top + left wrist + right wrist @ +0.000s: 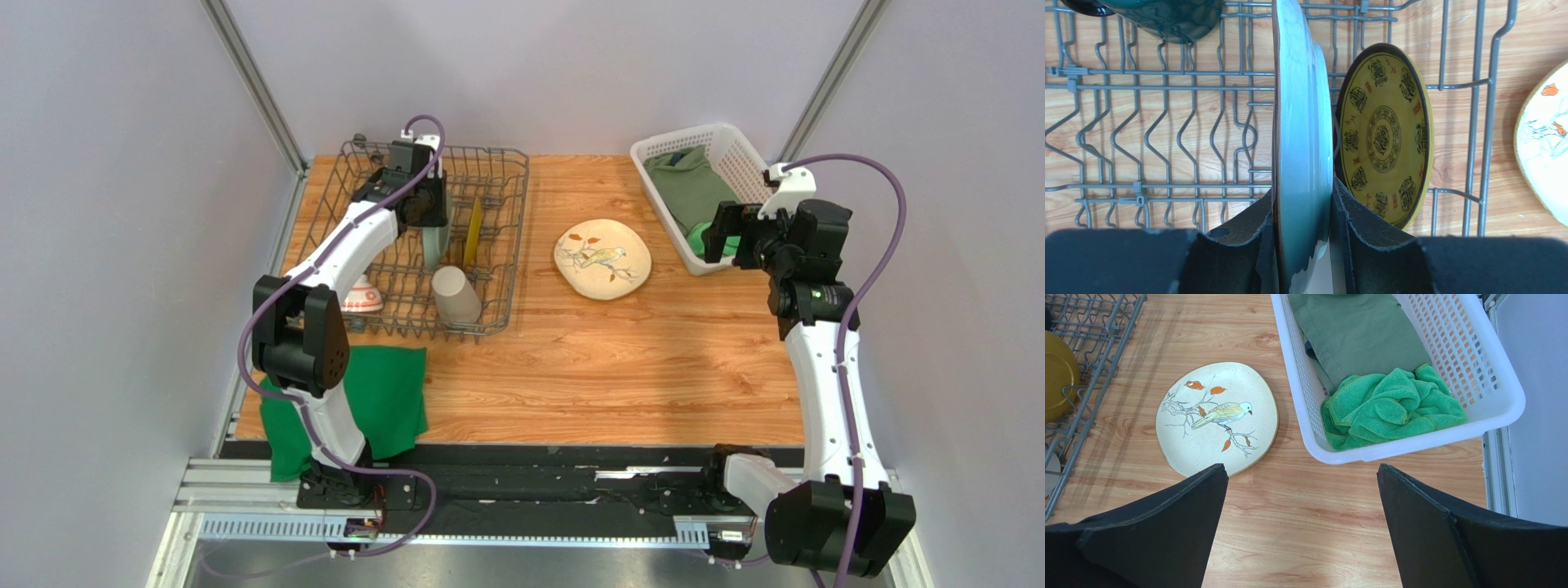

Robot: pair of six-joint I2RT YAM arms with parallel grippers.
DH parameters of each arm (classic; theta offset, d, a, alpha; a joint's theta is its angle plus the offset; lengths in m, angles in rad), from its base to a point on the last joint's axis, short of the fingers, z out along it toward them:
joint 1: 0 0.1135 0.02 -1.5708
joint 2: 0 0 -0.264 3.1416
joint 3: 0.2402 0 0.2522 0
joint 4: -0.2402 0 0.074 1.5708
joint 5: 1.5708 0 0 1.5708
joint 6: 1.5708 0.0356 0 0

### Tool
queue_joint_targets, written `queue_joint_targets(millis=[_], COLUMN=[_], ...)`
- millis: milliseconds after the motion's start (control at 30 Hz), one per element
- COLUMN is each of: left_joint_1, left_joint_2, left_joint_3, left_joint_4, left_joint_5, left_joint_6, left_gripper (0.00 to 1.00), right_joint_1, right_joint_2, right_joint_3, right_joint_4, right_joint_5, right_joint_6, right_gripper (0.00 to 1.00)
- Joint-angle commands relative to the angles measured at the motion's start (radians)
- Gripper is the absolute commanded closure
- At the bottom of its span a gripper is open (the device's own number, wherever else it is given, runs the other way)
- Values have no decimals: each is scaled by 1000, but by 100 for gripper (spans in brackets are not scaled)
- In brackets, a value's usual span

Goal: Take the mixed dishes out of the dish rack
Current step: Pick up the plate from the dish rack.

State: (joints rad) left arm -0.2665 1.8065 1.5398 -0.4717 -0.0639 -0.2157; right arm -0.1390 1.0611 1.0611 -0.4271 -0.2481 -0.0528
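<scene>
Top view: we saw left hand (426,218) inside dish rack (497,184), right hand (721,233) over white basket (681,135). Cream bird dish (602,257) lay on desk (613,368), outside rack.
Left wrist: left hand was clenched on pale teal plate (1303,153), upright in rack, with yellow patterned plate (1384,138) just beside.
Right wrist: right hand was released, fingers (1149,533) wide apart, grasping nothing.

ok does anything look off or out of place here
Only the green cloth at the near-left corner of the table: it hangs partly over the near edge instead of lying flat. Nothing looks spilled or broken in the dish rack.
</scene>
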Motion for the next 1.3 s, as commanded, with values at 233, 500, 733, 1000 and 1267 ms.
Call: queue_joint_targets(millis=[233,500,733,1000,1267], left_joint_1=[19,53,64,64,11], left_joint_2=[-165,-202,-234,-292,-326], left_joint_3=[51,42,33,74,155], left_joint_4=[59,54,67,62,50], left_joint_5=[55,122,177,225,162], left_joint_6=[-57,-91,-111,-80,36], left_gripper=[100,100,100,100,100], right_joint_1=[-5,-5,-5,-5,-5], right_joint_2=[4,5,8,13,16], right_joint_3=[8,8,8,10,10], right_joint_4=[25,25,25,24,25], right_joint_5=[-16,-16,-13,-13,-13], right_joint_6=[-2,-2,-4,-4,-2], right_gripper=[1,1,1,1,1])
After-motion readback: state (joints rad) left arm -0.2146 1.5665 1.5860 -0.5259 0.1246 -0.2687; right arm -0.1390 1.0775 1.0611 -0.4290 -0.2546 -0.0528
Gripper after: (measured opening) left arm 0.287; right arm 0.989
